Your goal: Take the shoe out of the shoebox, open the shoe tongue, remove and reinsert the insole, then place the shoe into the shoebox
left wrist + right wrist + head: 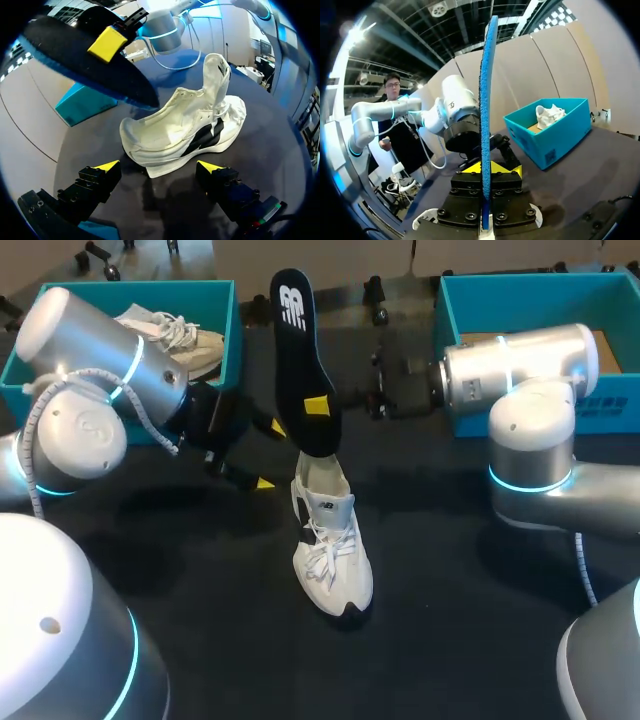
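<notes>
A white shoe [332, 558] stands on the black table, its tongue pulled up and its heel toward the far side. My right gripper [318, 408] is shut on the black insole [298, 350], which stands nearly upright with its lower end at the shoe's opening. In the right wrist view the blue-edged insole [487, 100] rises edge-on from between the closed fingers of the right gripper [486, 172]. My left gripper [270, 455] is open beside the shoe's heel. In the left wrist view the shoe [190, 132] lies just ahead of the empty left gripper [159, 167], under the insole [85, 62].
A teal shoebox [232, 335] at the back left holds a second white shoe [178, 335]. Another teal shoebox [520, 290] stands at the back right behind my right arm. Dark table surrounds the shoe in front.
</notes>
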`<act>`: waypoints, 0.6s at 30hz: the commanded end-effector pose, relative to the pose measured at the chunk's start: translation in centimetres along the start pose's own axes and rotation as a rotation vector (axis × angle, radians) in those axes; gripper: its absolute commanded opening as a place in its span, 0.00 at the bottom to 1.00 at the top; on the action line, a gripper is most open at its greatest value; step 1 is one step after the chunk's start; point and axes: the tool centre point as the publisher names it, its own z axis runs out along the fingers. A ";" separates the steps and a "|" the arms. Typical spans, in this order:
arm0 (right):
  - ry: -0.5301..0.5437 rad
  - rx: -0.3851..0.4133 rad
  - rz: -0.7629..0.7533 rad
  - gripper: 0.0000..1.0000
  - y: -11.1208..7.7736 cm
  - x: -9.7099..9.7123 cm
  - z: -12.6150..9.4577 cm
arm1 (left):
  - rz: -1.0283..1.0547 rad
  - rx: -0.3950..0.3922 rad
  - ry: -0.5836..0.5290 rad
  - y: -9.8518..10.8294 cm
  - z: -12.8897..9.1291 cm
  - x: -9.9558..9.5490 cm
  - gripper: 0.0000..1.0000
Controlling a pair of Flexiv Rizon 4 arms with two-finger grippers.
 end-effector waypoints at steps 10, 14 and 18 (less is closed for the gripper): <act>0.014 -0.010 0.010 0.00 -2.3 0.4 1.1 | -0.008 0.007 -0.039 -0.1 0.3 -0.2 1.00; 0.014 -0.010 0.010 0.00 -2.3 0.4 1.1 | -0.008 0.007 -0.039 -0.1 0.3 -0.2 1.00; 0.014 -0.010 0.010 0.00 -2.3 0.4 1.1 | -0.008 0.007 -0.039 -0.1 0.3 -0.2 1.00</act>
